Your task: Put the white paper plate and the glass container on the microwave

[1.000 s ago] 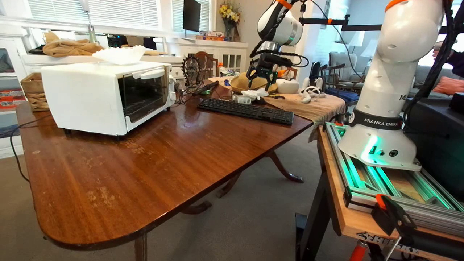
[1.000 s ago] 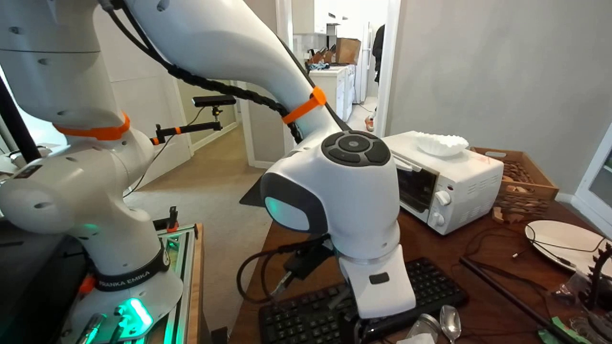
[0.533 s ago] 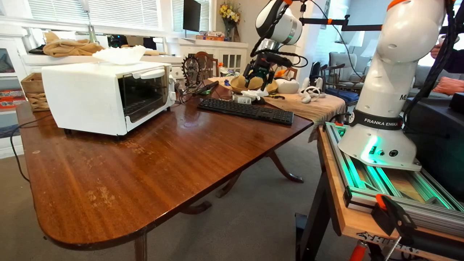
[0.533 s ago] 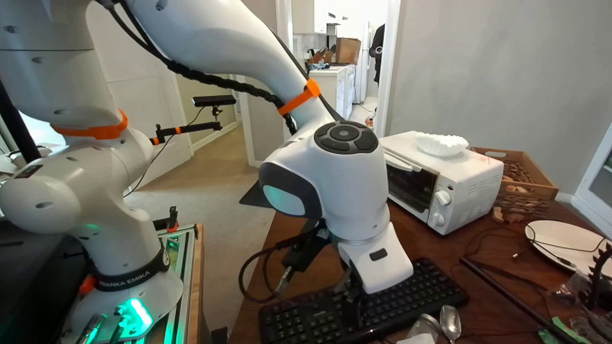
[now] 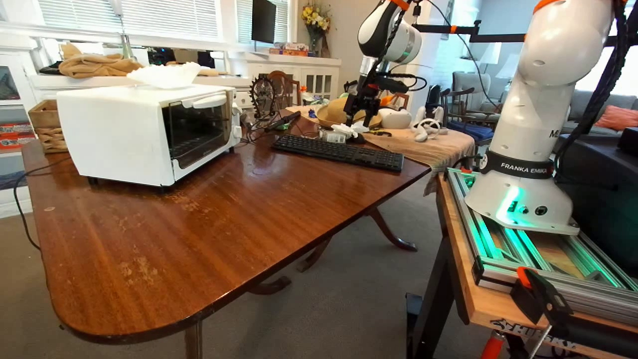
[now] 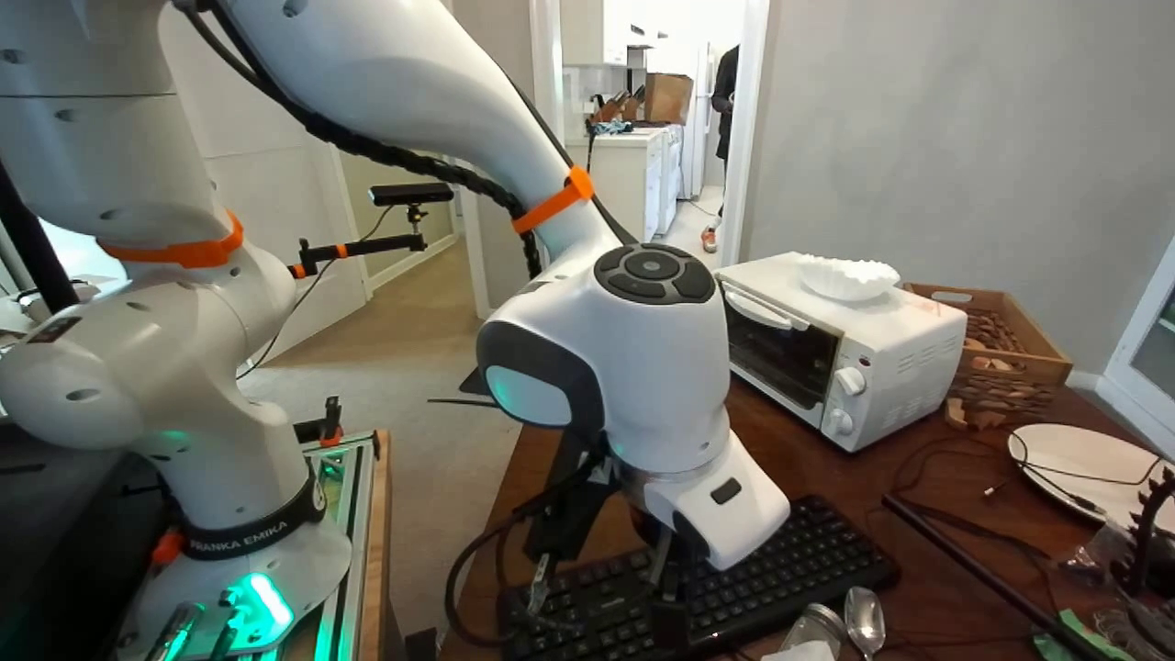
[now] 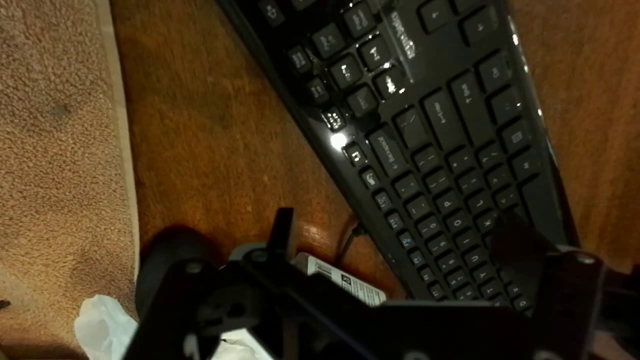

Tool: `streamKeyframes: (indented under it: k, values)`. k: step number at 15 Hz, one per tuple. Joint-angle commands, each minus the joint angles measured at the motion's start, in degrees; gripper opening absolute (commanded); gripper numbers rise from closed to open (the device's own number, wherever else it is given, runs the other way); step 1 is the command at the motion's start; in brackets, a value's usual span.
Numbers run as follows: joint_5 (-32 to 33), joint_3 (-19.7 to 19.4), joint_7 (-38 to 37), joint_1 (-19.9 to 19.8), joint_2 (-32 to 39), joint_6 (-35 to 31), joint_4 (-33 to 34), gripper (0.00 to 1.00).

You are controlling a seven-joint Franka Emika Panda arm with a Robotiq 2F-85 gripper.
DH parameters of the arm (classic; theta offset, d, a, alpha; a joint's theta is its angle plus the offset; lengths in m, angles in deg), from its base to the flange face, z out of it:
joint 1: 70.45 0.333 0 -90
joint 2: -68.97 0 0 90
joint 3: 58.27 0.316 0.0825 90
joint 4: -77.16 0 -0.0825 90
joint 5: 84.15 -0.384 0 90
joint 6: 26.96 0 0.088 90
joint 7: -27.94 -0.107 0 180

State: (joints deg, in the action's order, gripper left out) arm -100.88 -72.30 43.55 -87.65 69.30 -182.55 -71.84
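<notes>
Wooden table (image 5: 199, 244): glass jar (image 6: 815, 627) just beside black keyboard (image 6: 780, 583); gripper (image 7: 398, 220) above them, fingers (image 7: 282, 234) spread. Beyond, flat white plate (image 6: 1083, 443), then toaster oven (image 6: 904, 340) (fluted white dish (image 6: 849, 279) on top), both toward the edge opposite the robot base (image 5: 521, 204).

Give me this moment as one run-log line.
gripper: open, empty, over table by keyboard; fluted white dish: on toaster oven; clear container: beside spoon

A black keyboard (image 5: 339, 152) lies on the table (image 5: 199, 234); a spoon (image 6: 865, 619) (shiny) near it.
</notes>
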Motion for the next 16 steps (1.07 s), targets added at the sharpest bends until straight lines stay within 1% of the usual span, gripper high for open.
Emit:
streamKeyframes:
  k: [1,2,3,4,6,9,13,16]
  values:
    - [0.20,-0.55,-0.20,0.55,-0.06,0.09,0.04,1.00]
    - [0.12,-0.52,0.54,0.57,1.45,0.83,1.41,1.00]
    - [0.55,-0.69,1.80,0.36,2.71,0.13,2.40,1.00]
    - [2.98,-1.16,2.01,-0.14,4.37,-1.02,3.71,1.00]
    - [6.36,-2.06,8.68,-1.37,6.65,-0.18,6.90,1.00]
    - [7.87,-2.35,19.00,-4.12,9.68,0.97,11.80,1.00]
    - [6.92,-0.34,33.79,-8.31,13.45,0.91,17.26,1.00]
    - [7.04,1.67,42.59,-9.87,15.35,0.15,19.26,1.00]
